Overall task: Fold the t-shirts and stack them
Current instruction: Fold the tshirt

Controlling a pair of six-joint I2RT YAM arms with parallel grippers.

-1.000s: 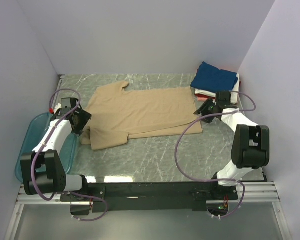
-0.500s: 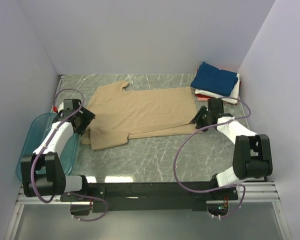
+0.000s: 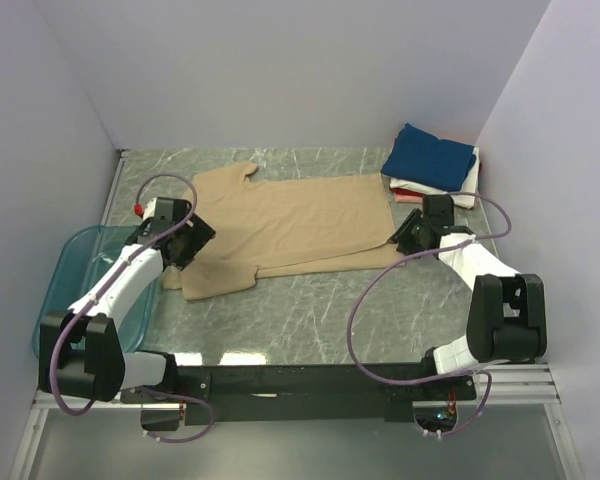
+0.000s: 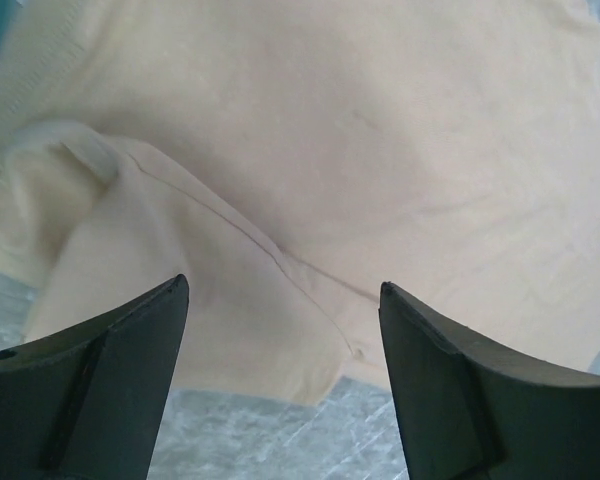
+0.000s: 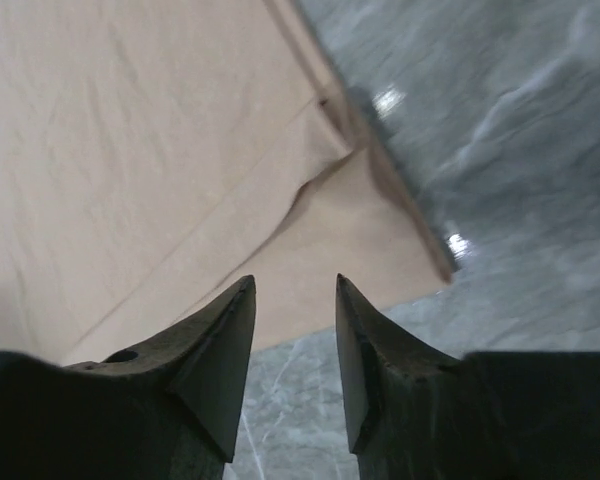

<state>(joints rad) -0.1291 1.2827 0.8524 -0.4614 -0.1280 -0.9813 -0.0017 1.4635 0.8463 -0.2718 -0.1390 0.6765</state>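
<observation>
A tan t-shirt (image 3: 280, 222) lies spread flat on the marbled table (image 3: 310, 310), collar toward the left; it also fills the left wrist view (image 4: 380, 150). My left gripper (image 3: 194, 242) hovers over its near sleeve, open wide (image 4: 283, 290), nothing between the fingers. At the shirt's near right hem corner (image 5: 380, 220) my right gripper (image 3: 406, 236) is open (image 5: 295, 285) with a narrow gap, holding nothing. Folded t-shirts are stacked at the back right: navy (image 3: 430, 155) on top, white (image 3: 464, 190) and pinkish red (image 3: 410, 196) below.
A translucent teal tub (image 3: 65, 285) sits at the table's left edge under my left arm. Pale walls close in the left, back and right sides. Purple cables loop from both arms.
My left gripper has swung right from the tub's edge onto the shirt's sleeve and opened wider. My right gripper has stayed near the hem corner, its jaws narrowing slightly.
</observation>
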